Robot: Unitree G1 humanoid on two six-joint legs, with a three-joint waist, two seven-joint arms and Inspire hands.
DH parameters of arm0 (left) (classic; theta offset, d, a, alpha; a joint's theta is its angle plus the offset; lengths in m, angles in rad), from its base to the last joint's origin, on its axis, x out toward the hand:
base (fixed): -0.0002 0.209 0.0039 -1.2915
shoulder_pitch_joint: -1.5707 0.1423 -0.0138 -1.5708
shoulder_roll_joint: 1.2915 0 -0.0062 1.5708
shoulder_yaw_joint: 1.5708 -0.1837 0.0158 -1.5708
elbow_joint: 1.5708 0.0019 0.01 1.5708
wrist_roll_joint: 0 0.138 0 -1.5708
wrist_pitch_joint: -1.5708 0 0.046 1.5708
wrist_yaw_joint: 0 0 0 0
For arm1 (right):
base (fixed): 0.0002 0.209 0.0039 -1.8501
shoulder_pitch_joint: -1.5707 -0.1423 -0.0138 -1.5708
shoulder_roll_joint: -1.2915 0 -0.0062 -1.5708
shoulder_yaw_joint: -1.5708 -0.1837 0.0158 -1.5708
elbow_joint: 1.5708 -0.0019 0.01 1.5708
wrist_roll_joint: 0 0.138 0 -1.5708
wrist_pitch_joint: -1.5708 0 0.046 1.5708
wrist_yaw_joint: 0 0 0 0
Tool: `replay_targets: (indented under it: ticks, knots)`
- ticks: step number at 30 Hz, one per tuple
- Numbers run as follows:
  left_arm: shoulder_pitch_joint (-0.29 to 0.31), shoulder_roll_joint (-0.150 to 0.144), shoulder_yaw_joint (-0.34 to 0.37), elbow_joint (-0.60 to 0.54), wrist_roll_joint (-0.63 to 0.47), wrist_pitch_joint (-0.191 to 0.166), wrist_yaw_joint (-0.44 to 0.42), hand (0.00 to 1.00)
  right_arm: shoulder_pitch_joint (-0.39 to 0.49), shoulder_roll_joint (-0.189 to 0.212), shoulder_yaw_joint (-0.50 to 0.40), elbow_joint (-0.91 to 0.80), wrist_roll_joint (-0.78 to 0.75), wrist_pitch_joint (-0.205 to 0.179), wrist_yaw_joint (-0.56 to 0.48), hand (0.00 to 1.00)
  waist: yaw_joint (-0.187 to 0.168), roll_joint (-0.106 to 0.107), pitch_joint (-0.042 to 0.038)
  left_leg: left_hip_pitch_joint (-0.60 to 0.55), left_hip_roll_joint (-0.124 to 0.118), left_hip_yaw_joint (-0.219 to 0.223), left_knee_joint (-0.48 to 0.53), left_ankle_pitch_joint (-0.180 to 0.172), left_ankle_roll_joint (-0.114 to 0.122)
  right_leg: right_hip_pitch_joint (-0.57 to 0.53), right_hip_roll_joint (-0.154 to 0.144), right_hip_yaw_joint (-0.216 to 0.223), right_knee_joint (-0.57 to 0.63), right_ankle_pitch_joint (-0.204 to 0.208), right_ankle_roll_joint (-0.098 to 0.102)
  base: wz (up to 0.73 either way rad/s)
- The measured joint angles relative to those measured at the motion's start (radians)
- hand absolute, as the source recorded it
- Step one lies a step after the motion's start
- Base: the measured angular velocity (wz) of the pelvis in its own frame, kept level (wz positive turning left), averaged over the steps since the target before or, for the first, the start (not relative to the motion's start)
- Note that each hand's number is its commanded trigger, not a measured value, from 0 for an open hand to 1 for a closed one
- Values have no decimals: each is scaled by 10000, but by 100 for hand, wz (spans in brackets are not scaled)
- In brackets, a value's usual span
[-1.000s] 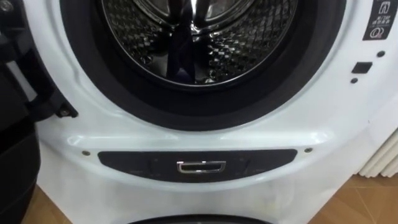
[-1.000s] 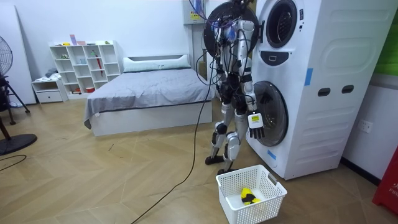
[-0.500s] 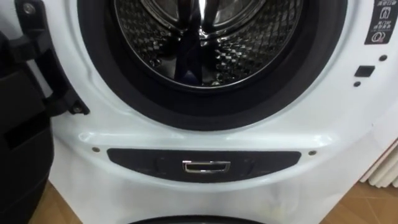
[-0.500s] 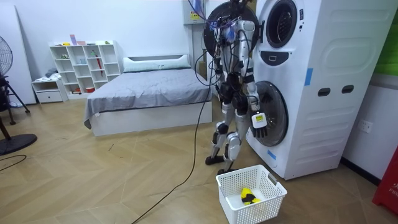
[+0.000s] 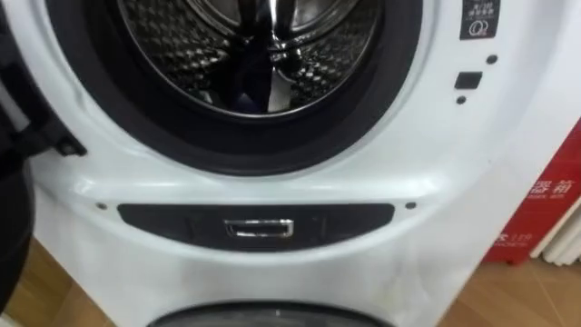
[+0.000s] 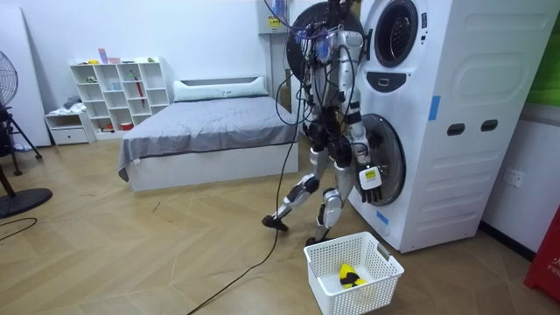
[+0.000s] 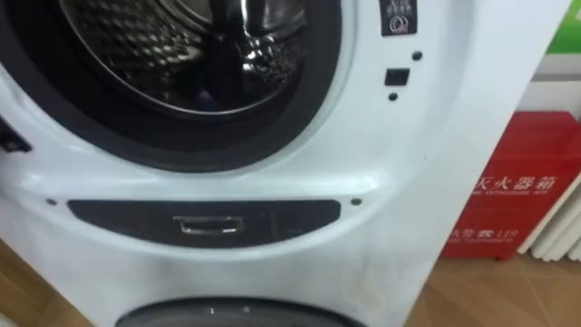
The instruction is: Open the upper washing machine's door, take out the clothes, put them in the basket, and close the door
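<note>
I stand close before the stacked white washing machine, one leg stretched back in the room view. Its upper drum is open, ringed by a dark seal. A dark shape lies low in the steel drum; I cannot tell whether it is cloth. The round door is swung out beside my head. My right hand hangs at my side by the lower door, fingers relaxed and holding nothing. A white basket on the floor holds a yellow and a dark item.
A dark panel with a chrome handle sits under the drum. A red cabinet and a white radiator stand to the right of the machine. A bed and a shelf are behind me, with wooden floor between.
My view has shifted right, and the red cabinet has come in. In the room view one leg has stepped back and the right hand has swung nearer the lower door.
</note>
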Motion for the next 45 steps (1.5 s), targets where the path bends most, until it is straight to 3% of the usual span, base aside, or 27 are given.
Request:
replay_targets:
  ticks: [1,3,5,7,9,10,11,12,14,15,16,17,18,19,20,21,22,24,26,31,35,39,45]
  knots:
    - [-168,-8,-110,-22,-2,0,-97,0,-70,-55,-10,-29,-2,-5,-25,0,-9,44,8,346,-45,-226,-860,-135,-194,-342,26,-81,248,2,-5,10]
    - [-562,-2,-310,-35,116,1,-110,0,-172,-81,-8,-135,-31,-80,-85,0,-14,150,33,697,-36,-595,-2062,-508,-281,-892,21,-272,518,39,-24,15]
    - [-850,7,-534,-160,244,-2,-90,0,-325,-75,-45,-232,-83,-63,-217,0,6,240,24,998,-13,-777,-3799,-1355,-243,-1676,-15,-370,785,375,5,0]
    - [-939,23,-611,-157,441,-10,-83,0,-339,-33,-217,-426,-101,-19,-214,0,20,280,18,1160,-59,-785,-5029,-1626,-157,-2107,-77,-321,818,818,88,0]
    - [-942,65,-673,-74,606,-35,-116,0,-326,26,-415,-533,-157,55,-210,0,57,251,9,1167,-284,-718,-5755,-1740,69,-2521,-187,121,797,1356,322,-3]
    - [-886,106,-760,110,631,-61,-150,0,-319,42,-435,-541,-152,66,-204,0,70,118,-11,1080,-628,-635,-5881,-1539,729,-2570,-336,452,554,1795,580,-19]
    - [-701,117,-763,270,595,-86,-157,0,-262,41,-385,-541,-104,78,-203,0,68,31,-66,985,-934,-559,-5795,-1355,1041,-2427,-485,691,37,2343,743,-22]
    - [-557,117,-764,347,576,-96,-168,0,-215,40,-384,-546,-18,72,-208,0,62,17,-82,985,-1068,-490,-5780,-1290,1162,-2289,-544,728,-260,2611,799,-17]
    - [-150,136,-761,759,575,-123,-145,0,-39,73,-420,-543,302,84,-208,0,-13,-59,-101,839,-1533,-137,-5652,-1082,1576,-1989,-959,999,-827,3346,1249,6]
    - [-23,139,-762,802,576,-122,-128,0,-12,84,-461,-512,420,83,-205,0,-104,-59,-100,797,-1550,48,-5587,-1061,1625,-1964,-1085,995,-589,3249,1353,28]
    - [247,104,-765,807,577,-118,-71,0,86,72,-577,-513,750,72,-215,0,-280,-38,-121,736,-1513,223,-5549,-994,1679,-1893,-1322,938,360,2546,1542,55]
    - [309,107,-816,807,572,-120,-46,0,220,47,-558,-516,976,35,-244,0,-414,9,-131,705,-1364,607,-5576,-889,1600,-1527,-1506,937,1117,1701,1603,62]
    - [301,115,-865,793,575,-132,-40,0,278,32,-517,-512,1024,39,-248,0,-429,1,-128,699,-1302,854,-5629,-810,1516,-1320,-1628,948,1436,1289,1626,71]
    - [305,98,-896,779,578,-165,-39,0,391,-12,-414,-489,1034,29,-298,0,-406,-17,-130,723,-1228,1347,-5757,-671,1358,-829,-1767,957,1876,598,1774,50]
    - [314,88,-839,777,588,-165,-55,0,505,-15,-389,-437,1020,-18,-308,0,-355,-160,-180,750,-1288,1660,-5832,-599,1248,-348,-1909,1006,1862,99,1894,31]
    - [322,91,-764,772,585,-165,-67,0,551,4,-380,-404,1009,-66,-304,0,-244,-219,-176,771,-1356,1746,-5839,-575,1218,-227,-1911,1117,1629,-29,1995,-17]
    - [433,70,-537,782,579,-167,-87,0,558,17,-377,-387,962,-81,-297,0,-56,-266,-163,800,-1499,1774,-5815,-535,1166,-124,-1849,1311,1073,-182,1831,-49]
    - [507,52,-157,799,581,-165,-154,0,649,47,-374,-395,846,-170,-292,0,58,-234,-147,820,-1523,1756,-5828,-467,1197,-48,-1606,1629,719,6,1780,-49]
    - [474,69,367,916,570,-263,-163,0,706,113,-366,-396,547,-173,-151,0,96,-408,-130,888,-1385,1839,-5883,-447,1185,88,-1381,1784,438,194,1724,-33]
    - [455,79,439,937,163,-378,-166,0,752,113,-379,-380,296,-191,177,0,49,-603,-138,913,-1234,1958,-5959,-472,1137,246,-1153,1791,-50,433,1693,-11]
    - [613,94,514,968,144,-381,-183,0,767,135,-395,-383,190,-195,234,0,132,-577,-123,964,-1100,1954,-5913,-513,1068,327,-1012,1765,-259,472,1674,-6]
    - [735,146,1265,964,118,-380,-308,0,762,106,-417,-354,-174,-195,251,0,348,-638,-76,1000,-985,1776,-5548,-518,1057,593,-913,1760,-467,487,1592,-21]
    - [579,321,1698,680,-1146,-321,-336,0,623,2,-802,-147,-133,-206,173,0,283,-505,-78,1068,-891,1697,-5619,-519,1051,737,-891,1759,-603,489,1554,2]
